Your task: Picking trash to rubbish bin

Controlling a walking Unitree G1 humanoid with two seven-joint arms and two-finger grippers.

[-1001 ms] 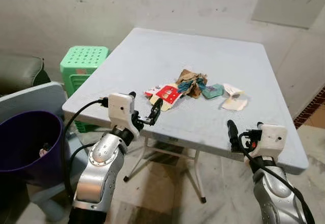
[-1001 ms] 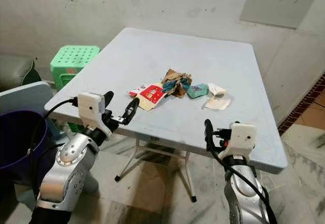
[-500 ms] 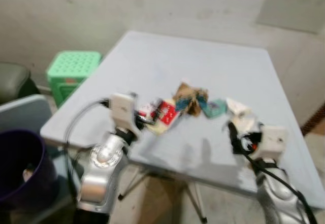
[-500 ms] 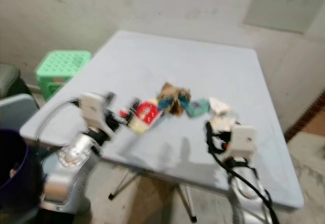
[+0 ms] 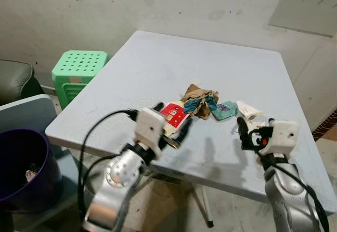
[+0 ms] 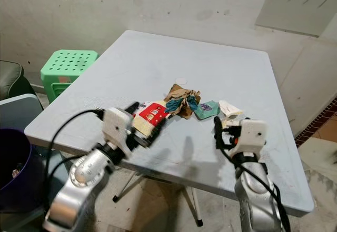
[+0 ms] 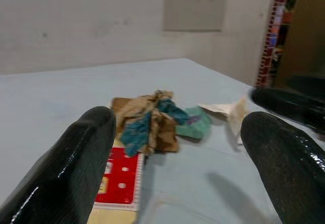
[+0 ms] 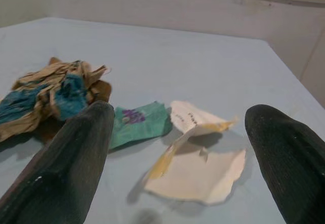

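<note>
Head views: grey table [image 5: 158, 63]; trash row at its middle — red card [image 5: 174, 113], brown-blue wad [image 5: 199, 96], green wrapper [image 5: 223, 109], white paper [image 5: 250, 112]. Purple bin [image 5: 20, 163] on the floor at left. Left gripper [image 5: 172, 132] over the card; right gripper [image 6: 216, 129] beside the paper.

Left wrist: fingers [image 7: 76, 168] spread wide, empty, card [image 7: 121, 177] between.

Right wrist: fingers [image 8: 66, 163] spread wide, paper [image 8: 198, 170] between.

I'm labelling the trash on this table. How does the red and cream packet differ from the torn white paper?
The red and cream packet lies flat at the robot's left end of the litter, printed bright red; the torn white paper lies at the right end, plain and pale, one flap curled up. The left gripper is at the packet, the right gripper by the paper, jaws open. Both rest on the table.
</note>
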